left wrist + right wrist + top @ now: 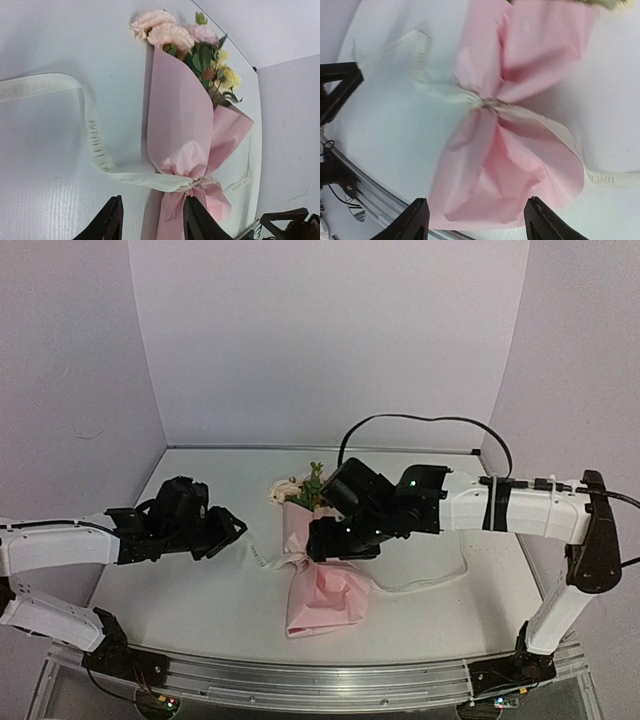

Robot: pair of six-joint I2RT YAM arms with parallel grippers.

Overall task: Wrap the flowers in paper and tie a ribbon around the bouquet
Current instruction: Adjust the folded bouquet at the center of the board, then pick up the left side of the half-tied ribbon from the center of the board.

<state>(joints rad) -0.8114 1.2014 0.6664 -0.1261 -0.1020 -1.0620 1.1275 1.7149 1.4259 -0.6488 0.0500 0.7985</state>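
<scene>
The bouquet (318, 570) lies on the white table, with the pink paper (180, 115) pinched at its middle. Pink and yellow flowers (190, 40) stick out at the far end. The cream ribbon (150, 179) is knotted round the pinch. One lettered tail loops left (258, 556) and the other trails right (605, 178). My left gripper (152, 222) is open, just left of the knot, with nothing held. My right gripper (480, 220) stands wide open above the flared paper skirt (505, 175), holding nothing. In the top view my right gripper (320, 540) hovers over the bouquet's middle and my left gripper (238, 530) is beside it.
Pale purple walls close in the white table (200, 590) at the back and both sides. A metal rail (320, 680) runs along the near edge. A black cable (430, 420) arcs above the right arm.
</scene>
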